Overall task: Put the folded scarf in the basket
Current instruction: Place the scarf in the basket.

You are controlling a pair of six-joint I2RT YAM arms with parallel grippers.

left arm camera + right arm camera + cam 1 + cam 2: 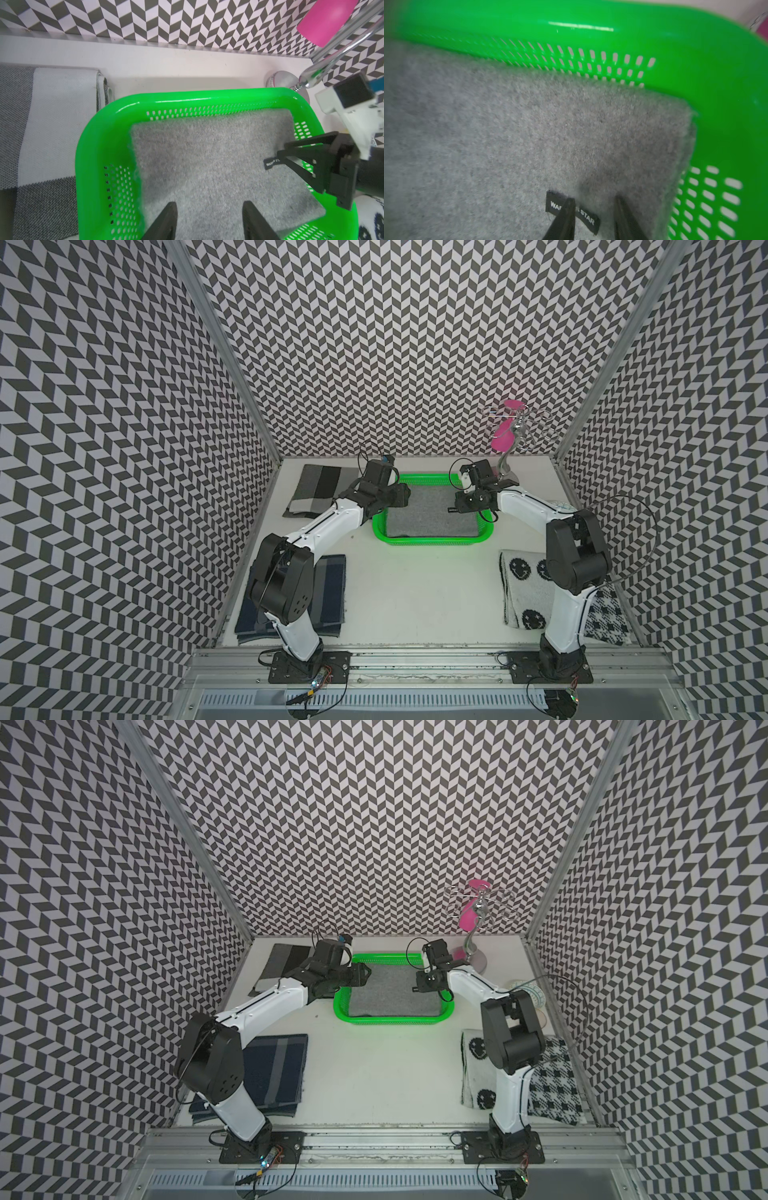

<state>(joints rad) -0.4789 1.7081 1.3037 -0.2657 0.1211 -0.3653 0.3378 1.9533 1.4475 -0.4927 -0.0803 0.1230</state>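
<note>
Top views both show the folded grey scarf lying flat inside the green basket, which sits at the far middle of the table. The scarf's long axis runs across the table, parallel to the basket's long sides, and the cloth fills most of the floor. Its small black label lies at the end nearer the right arm. The left gripper is over the scarf's left end, jaws spread wide with only flat cloth beneath them. The right gripper is over the opposite end, jaws parted more narrowly and holding nothing, with one fingertip crossing the label. The left gripper is well above the cloth; whether the right one touches it cannot be told.
</note>
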